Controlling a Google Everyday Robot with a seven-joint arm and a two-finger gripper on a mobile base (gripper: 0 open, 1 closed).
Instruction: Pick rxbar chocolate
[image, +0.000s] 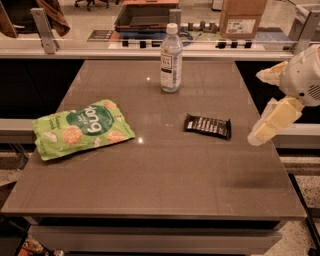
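Observation:
The rxbar chocolate (207, 125) is a small flat black bar with white lettering. It lies on the brown table (160, 185), right of centre. My gripper (256, 108) hangs at the right edge of the table, just right of the bar and above the tabletop. Its two cream fingers (272, 122) are spread apart and hold nothing. It does not touch the bar.
A large green snack pouch (80, 128) lies on the table's left side. A clear plastic bottle (171, 59) stands upright at the back centre. A glass rail and counter with a cardboard box (241, 19) run behind the table.

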